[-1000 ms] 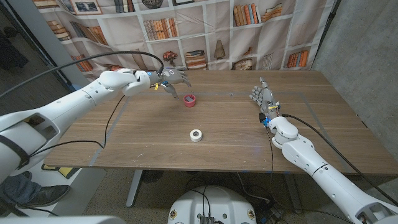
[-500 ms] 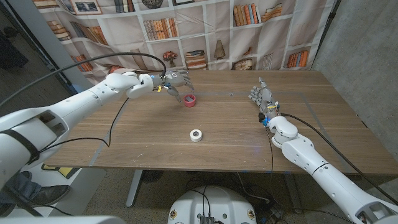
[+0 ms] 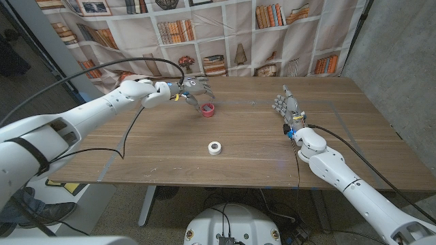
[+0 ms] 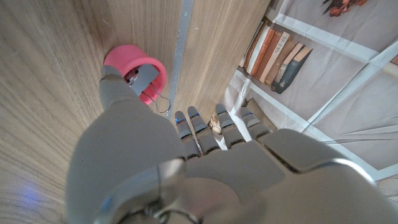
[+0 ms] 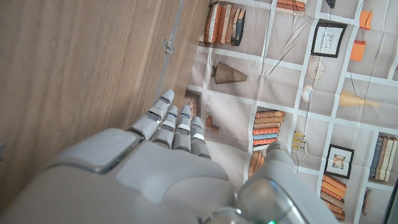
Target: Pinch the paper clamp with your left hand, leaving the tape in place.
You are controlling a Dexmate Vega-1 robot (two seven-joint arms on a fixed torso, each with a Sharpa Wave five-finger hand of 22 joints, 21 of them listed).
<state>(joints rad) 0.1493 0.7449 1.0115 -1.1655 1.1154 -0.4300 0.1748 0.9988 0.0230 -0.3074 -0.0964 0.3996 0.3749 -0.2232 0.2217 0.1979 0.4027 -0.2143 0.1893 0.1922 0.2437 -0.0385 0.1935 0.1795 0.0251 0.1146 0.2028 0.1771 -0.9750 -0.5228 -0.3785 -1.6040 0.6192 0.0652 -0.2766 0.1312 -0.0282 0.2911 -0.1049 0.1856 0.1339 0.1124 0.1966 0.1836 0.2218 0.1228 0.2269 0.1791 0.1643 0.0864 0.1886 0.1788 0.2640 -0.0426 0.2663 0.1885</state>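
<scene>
Wooden, brown and long-grained, the desk [image 3: 245, 136] runs wide in the head view, with a printed bookshelf backdrop [image 3: 225, 34] hanging behind its far edge. Over the far left part of the desk the robot's left hand [image 3: 193, 90] reaches out on its white arm, fingers [image 3: 202, 84] spread and curved downward over a red ring-shaped object [image 3: 208, 110], which lies on the desk just beside the fingertips. In the left wrist view the thumb tip sits at or over the rim of that red ring [image 4: 138, 74], where a small dark part and a thin wire loop show against the wood; whether the thumb actually touches it cannot be told, and nothing is seen clamped between thumb and fingers, so the hand reads as released. The red ring is round with its opening facing up, so no long axis or pointing direction can be made out, and it has no handles. The right hand [image 3: 287, 107] stands at the right side of the desk, well apart from both objects, fingers [image 5: 174, 124] straight, close together and holding nothing. A small white roll of tape [image 3: 215, 148] lies flat near the middle of the desk, hole upward, well apart from the red ring and from both hands.
</scene>
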